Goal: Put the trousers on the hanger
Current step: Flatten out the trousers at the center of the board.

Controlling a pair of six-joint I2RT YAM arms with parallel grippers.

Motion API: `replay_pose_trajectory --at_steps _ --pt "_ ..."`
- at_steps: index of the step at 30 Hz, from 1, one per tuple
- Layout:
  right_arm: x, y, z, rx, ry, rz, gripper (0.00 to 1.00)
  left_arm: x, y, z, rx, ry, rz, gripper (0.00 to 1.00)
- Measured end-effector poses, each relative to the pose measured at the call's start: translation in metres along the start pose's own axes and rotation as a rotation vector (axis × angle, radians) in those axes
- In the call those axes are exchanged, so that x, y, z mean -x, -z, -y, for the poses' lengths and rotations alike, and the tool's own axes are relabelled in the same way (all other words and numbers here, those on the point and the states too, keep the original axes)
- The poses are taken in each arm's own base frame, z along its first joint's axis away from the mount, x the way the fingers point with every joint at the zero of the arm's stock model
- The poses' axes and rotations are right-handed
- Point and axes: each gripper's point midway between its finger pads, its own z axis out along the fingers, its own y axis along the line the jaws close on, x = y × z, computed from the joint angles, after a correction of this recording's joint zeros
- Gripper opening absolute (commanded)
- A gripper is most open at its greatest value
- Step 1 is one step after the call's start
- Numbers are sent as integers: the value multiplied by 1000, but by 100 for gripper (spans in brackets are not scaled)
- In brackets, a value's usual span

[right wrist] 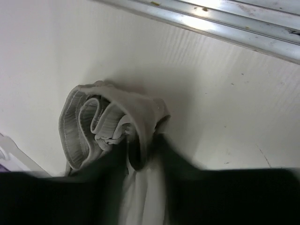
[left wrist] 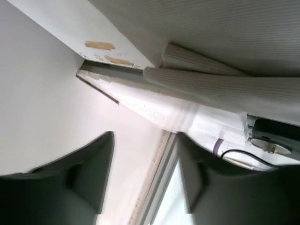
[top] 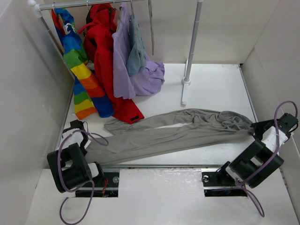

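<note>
The taupe trousers [top: 168, 131] lie stretched across the table, leg ends at the left and gathered waist at the right. My right gripper [top: 251, 131] is half open at the waist; the right wrist view shows the bunched waistband [right wrist: 91, 124] at my gripper [right wrist: 140, 150]. My left gripper [top: 75, 127] is beside the leg ends, near the left wall. In the left wrist view it [left wrist: 145, 173] is open and empty, with the trouser legs [left wrist: 225, 84] ahead of it. The slim grey hanger [top: 151, 28] hangs edge-on from the rail at the back.
On the rail hang a rainbow garment [top: 79, 65], a red coat [top: 105, 56], a lilac garment [top: 126, 70] and a small blue-grey one [top: 137, 54]. A pale-grey pole [top: 191, 47] stands at the back right. White walls [top: 28, 93] close both sides. A metal strip [top: 164, 165] runs along the front.
</note>
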Motion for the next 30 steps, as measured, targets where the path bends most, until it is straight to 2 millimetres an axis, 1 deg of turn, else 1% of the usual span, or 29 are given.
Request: replay_pose_trajectory --at_steps 1,3,4,5,7,8,10,12,14,15,16,17,20,22,23,25,26,27,28,30 --pt "1 0 2 -13 -6 5 78 0 0 -1 4 0 -3 65" --pt "2 0 7 -38 -5 13 92 -3 1 -1 6 -6 -15 67" --pt "2 0 9 -50 -6 16 92 -4 1 -1 8 -8 -20 67" --pt "2 0 11 -58 -6 19 94 -5 1 -1 7 -10 -24 67" --pt "3 2 13 -72 -3 27 94 -6 7 -5 -1 -14 -24 67" --pt "4 3 13 -73 0 30 94 -4 13 -11 0 -4 -13 67" --pt "6 5 10 -69 20 39 92 5 29 -32 19 45 41 67" --pt "5 5 3 -60 72 43 90 19 50 -61 52 116 123 67" --pt "-3 7 -16 -35 167 42 89 34 71 -87 81 183 210 67" --pt "-8 8 -28 -21 231 47 89 42 81 -98 95 208 254 67" --pt "-14 11 -43 6 297 50 89 49 89 -105 102 226 295 67" --pt "-19 15 -59 37 358 54 86 57 97 -108 95 231 340 67" --pt "-34 29 -103 137 507 75 83 85 120 -105 33 202 500 64" --pt "-43 33 -124 176 585 80 82 104 131 -96 -23 171 597 63" --pt "-48 32 -131 182 623 74 82 111 135 -91 -46 157 631 63" --pt "-60 25 -148 189 701 52 75 126 144 -79 -99 122 701 63" --pt "-67 18 -155 187 732 32 74 134 151 -71 -121 104 736 63" --pt "-76 9 -158 181 762 5 74 144 157 -63 -140 83 774 64" --pt "-85 -1 -158 171 786 -29 72 154 164 -54 -159 64 811 64" --pt "-101 -18 -149 132 816 -93 71 172 173 -34 -187 32 863 66"
